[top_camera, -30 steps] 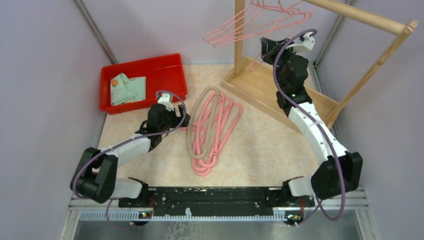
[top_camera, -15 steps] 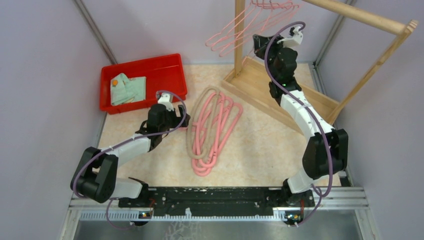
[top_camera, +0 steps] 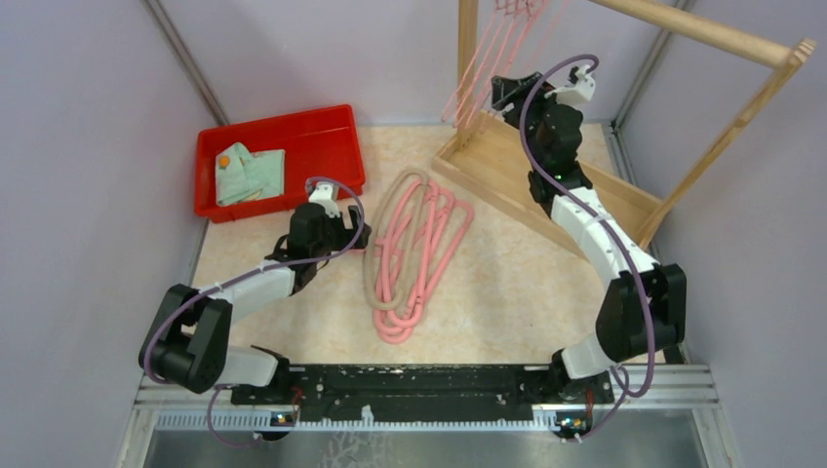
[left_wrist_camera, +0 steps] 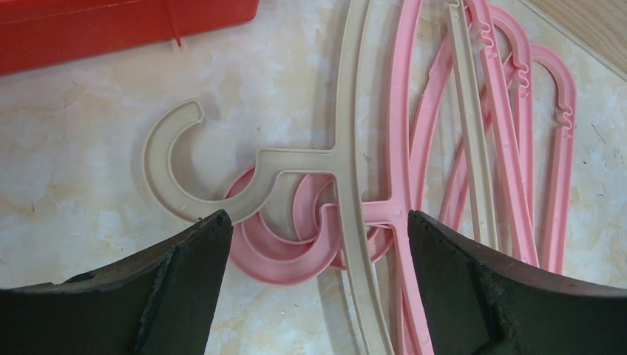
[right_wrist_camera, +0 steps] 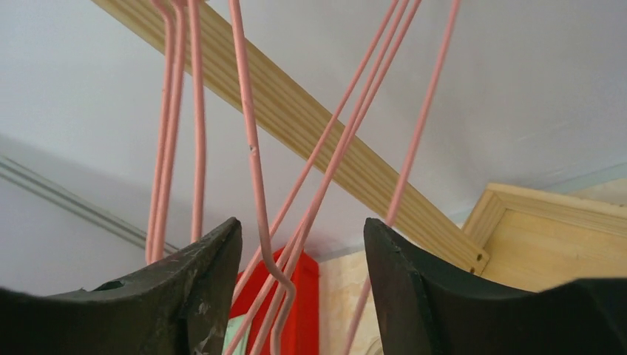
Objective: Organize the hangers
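A pile of pink hangers [top_camera: 424, 255] with one beige hanger [top_camera: 372, 255] lies flat in the middle of the table. In the left wrist view the beige hanger [left_wrist_camera: 347, 133] lies over the pink hangers [left_wrist_camera: 510, 148], hooks overlapping. My left gripper [left_wrist_camera: 318, 229] is open just above those hooks, beside the pile [top_camera: 349, 234]. More thin pink hangers [top_camera: 488, 58] hang from the wooden rack's top bar, down along its post. My right gripper [top_camera: 500, 91] is raised beside them. In the right wrist view it [right_wrist_camera: 303, 237] is open, and the hanging hangers [right_wrist_camera: 255, 148] pass loosely between its fingers.
The wooden rack [top_camera: 702, 34] stands at the back right, its base frame [top_camera: 546, 180] on the table; its post [right_wrist_camera: 318, 126] crosses the right wrist view. A red bin [top_camera: 322, 132] holding a folded green cloth [top_camera: 249, 174] sits at the back left. Grey walls close in both sides.
My right gripper has opened and let go of the pink hangers. They have swung from tilted out to the left to hanging down along the rack post. The left arm has not moved.
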Robot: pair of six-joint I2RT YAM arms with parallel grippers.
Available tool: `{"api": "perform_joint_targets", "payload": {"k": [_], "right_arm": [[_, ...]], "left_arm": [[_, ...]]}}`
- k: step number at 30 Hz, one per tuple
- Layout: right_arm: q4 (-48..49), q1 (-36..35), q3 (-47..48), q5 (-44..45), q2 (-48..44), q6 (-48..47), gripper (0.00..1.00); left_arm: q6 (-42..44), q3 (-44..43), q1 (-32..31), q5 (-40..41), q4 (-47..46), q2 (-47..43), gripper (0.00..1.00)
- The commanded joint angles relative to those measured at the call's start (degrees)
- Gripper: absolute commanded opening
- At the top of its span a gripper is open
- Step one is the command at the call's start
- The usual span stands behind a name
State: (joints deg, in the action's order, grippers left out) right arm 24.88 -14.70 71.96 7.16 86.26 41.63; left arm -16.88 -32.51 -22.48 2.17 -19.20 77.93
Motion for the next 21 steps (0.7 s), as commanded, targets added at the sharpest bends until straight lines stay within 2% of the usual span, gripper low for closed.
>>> {"api": "perform_joint_targets", "payload": {"k": [1, 8, 11, 14, 17, 21], "right_arm": [[0.73, 0.46, -0.75, 1.78, -8.47, -3.81, 0.65], [-1.99, 0.46, -7.77, 1.82, -20.30, -9.54, 0.81], [-6.88, 0.42, -9.52, -1.01, -25.15, -11.72, 0.81], [-17.67, -0.93, -8.98, -4.64, -26.98, -13.77, 0.81], [-24.78, -7.78, -13.30, 0.99, -30.79, -18.69, 0.80], [-32.09, -14.55, -20.99, 6.41, -36.25, -19.87, 0.76]], "left_arm": [[0.46, -0.09, 0.06, 0.94, 0.50, -0.91, 0.93], [0.11, 0.15, -0.01, 0.94, 1.04, -1.73, 0.94], [0.21, 0.51, -0.02, 1.47, 0.93, -1.40, 0.93], [0.00, 0.40, 0.02, 1.95, 1.05, -0.83, 0.93], [-0.67, 0.02, 0.01, 1.48, 1.03, -0.48, 0.94], [-1.40, -0.31, 0.01, 0.56, 0.57, 0.29, 0.93]]}}
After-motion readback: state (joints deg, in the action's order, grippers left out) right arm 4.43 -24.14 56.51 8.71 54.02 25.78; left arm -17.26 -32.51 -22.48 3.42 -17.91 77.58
